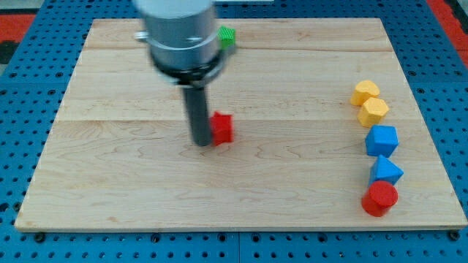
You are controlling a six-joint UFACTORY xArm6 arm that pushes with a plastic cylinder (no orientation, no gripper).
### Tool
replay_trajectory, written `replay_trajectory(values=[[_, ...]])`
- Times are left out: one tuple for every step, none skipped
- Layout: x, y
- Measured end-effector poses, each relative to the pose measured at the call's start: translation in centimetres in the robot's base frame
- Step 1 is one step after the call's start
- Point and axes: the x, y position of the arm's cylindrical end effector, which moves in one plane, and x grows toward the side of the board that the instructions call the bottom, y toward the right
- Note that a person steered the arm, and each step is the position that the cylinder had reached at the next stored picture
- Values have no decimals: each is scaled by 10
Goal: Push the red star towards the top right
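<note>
The red star [221,128] lies a little left of the board's middle. My tip [201,143] rests on the board right at the star's left side, touching or almost touching it. The rod rises from there to the arm's grey body [180,33] at the view's top.
A green block [228,36] sits near the top edge, partly hidden behind the arm. At the view's right stand, top to bottom, two yellow blocks [365,93] [374,112], a blue cube [382,140], a blue block [385,172] and a red cylinder [379,199]. The wooden board [110,175] lies on blue pegboard.
</note>
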Motion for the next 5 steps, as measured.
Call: replay_trajectory(values=[[-44, 70], [-77, 137], [-109, 158], [-115, 101], [-163, 113]])
